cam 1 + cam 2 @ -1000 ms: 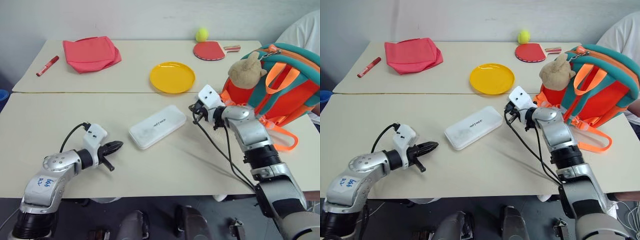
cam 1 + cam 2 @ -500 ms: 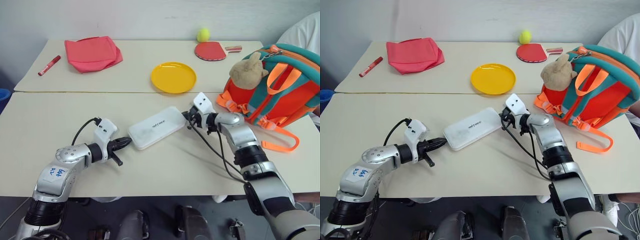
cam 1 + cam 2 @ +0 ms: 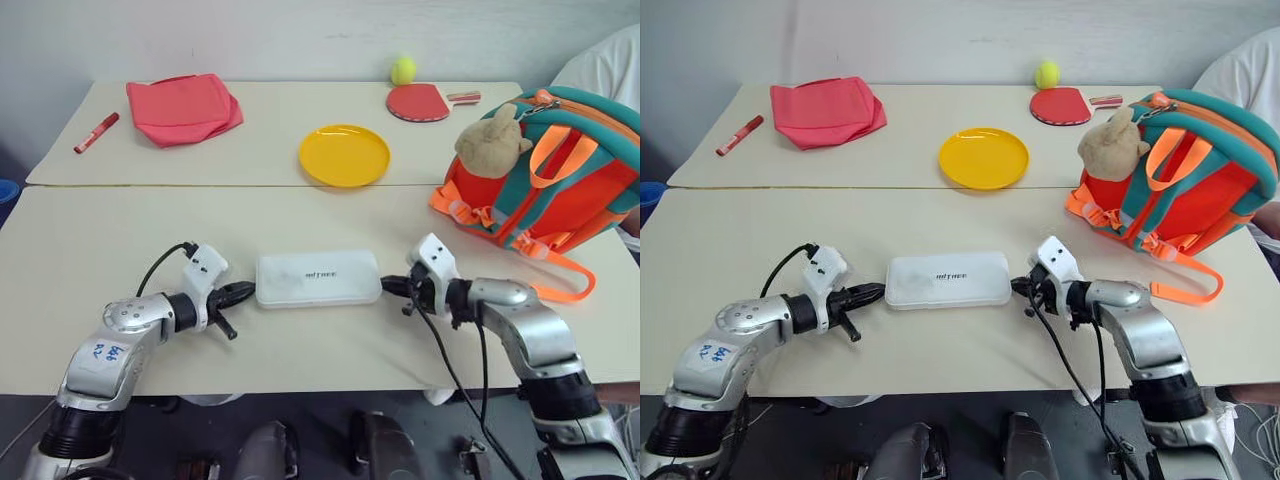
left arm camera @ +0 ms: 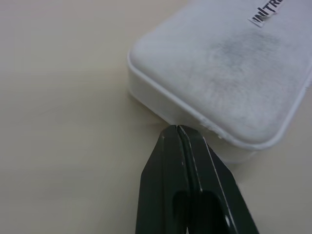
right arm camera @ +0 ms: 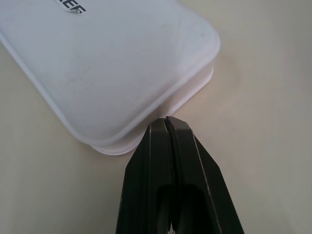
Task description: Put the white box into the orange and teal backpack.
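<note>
Both closed grippers, left (image 3: 243, 292) and right (image 3: 390, 285), are pressing, or perhaps only touching, opposite short ends of the box (image 3: 318, 278) lying flat on the table (image 3: 120, 230), well apart from the backpack (image 3: 560, 170).

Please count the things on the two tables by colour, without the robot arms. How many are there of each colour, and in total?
Red or pink: 3, marker, folded cloth bag, paddle
Yellow: 2, plate, ball
White: 1, white box
Orange and teal: 1, backpack, bearing a tan plush toy
Total: 7
</note>
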Motion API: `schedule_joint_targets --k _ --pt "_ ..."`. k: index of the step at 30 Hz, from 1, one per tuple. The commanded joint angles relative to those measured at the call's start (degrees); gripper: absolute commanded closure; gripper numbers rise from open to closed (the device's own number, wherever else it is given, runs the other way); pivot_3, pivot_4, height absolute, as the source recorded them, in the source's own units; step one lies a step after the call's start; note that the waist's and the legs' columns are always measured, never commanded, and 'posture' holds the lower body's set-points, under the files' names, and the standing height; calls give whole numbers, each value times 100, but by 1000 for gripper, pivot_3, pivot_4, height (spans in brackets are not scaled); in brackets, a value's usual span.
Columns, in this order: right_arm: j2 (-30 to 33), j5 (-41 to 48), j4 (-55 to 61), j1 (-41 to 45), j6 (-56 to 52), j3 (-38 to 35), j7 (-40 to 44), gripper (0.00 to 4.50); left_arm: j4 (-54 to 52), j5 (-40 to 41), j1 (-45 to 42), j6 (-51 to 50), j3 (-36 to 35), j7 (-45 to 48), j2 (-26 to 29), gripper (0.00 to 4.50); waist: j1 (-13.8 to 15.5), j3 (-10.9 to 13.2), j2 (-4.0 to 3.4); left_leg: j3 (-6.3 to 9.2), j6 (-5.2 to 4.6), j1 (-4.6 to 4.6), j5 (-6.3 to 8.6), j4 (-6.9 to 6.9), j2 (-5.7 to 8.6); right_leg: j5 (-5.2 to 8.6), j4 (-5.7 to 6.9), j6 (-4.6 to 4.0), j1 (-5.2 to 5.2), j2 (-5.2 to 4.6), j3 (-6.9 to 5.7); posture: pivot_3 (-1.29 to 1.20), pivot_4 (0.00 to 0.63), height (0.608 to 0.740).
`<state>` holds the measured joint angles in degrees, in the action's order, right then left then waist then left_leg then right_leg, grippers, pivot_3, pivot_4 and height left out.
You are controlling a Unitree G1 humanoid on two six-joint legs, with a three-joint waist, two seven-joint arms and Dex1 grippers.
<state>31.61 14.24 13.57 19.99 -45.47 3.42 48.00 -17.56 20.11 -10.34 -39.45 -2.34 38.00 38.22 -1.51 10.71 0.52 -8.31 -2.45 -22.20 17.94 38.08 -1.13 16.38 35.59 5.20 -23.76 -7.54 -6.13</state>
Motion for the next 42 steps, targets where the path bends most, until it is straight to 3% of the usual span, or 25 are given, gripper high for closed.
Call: schedule_joint_targets --k 1,8,9,14,18,23,28,33,42 --pt "194 427 924 -369 -499 -99 4 4500 -311 234 55 -96 67 270 49 4475 14 0 0 1 1 0 1 0 0 0 -2 0 1 -1 0 0 150 740" --pt "646 615 1200 -838 -983 -644 -272 4500 -213 581 -123 -763 -183 396 188 4475 56 0 1 1 5 0 9 1 6 0 -16 0 1 -11 1 0 150 740" --pt "764 580 1166 -900 -924 -651 -250 4500 -177 617 -164 -889 -180 450 283 4300 70 0 1 2 4 0 8 1 6 0 -15 0 0 -11 1 0 150 740" --pt "1028 587 1235 -1346 -710 -707 -360 4500 186 1470 -396 -2326 -625 864 796 2928 138 0 2 2 0 1 6 0 3 1 -18 -1 1 -3 -1 0 150 740" --pt "1116 573 1157 -1487 -435 -667 -334 4500 1076 2004 -1068 -3422 -528 1498 1366 1727 158 -5 14 5 1 1 5 9 4 1 -12 -1 2 -2 -4 0 150 740" --pt "1309 359 764 -1622 264 -608 -267 4500 2636 1910 -2251 -3564 -235 1731 1148 116 189 -8 21 5 4 1 8 8 13 0 -14 1 4 -5 -4 0 150 740" --pt "1395 107 270 -1337 848 -338 -186 4500 4052 1584 -3212 -3947 235 1480 469 49 178 -17 38 -1 -16 3 -4 11 22 -5 -10 10 8 8 -18 0 150 740" --pt "1180 -80 -132 -754 1148 129 -133 4500 4130 1502 -3410 -4385 969 1648 229 49 138 -25 52 -1 -20 10 -7 14 20 -7 1 14 15 -2 -13 0 150 740" --pt "538 -199 -478 -52 1140 528 -163 4500 4218 1503 -3471 -4487 959 1547 -434 49 130 -31 54 0 -15 13 -8 18 14 -7 4 13 19 -3 4 0 150 740"
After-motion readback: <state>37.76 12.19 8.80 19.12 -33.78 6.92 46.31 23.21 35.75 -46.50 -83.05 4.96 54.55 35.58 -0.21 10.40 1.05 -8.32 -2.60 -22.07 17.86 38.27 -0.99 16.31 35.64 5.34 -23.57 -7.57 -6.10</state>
